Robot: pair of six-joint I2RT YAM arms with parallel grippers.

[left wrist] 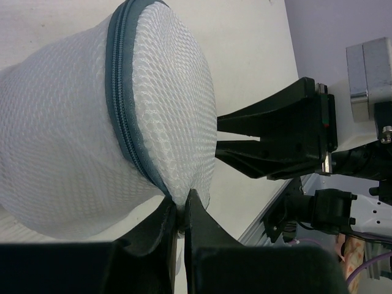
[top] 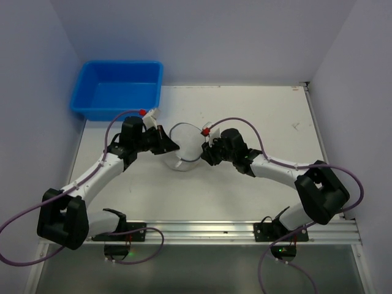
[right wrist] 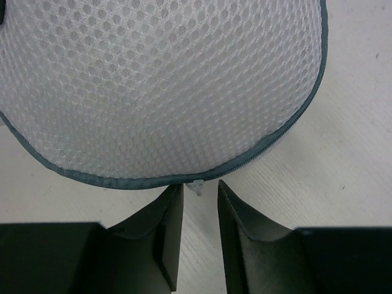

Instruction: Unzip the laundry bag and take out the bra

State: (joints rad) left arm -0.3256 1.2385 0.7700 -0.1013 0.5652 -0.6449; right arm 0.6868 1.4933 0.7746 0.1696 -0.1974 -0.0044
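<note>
laundry bag zipper looks zipped shut, bra not out. my left tool pinches the rim mesh; right tool spread around the pull tab.

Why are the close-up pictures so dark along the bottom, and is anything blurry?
Left wrist view: the left fingers sit near the lens, black and soft-edged; the bag is crisp. Right wrist view: likewise, the right fingers dark, bag sharp. Top view: even light, faint shadows, no glare.
</note>
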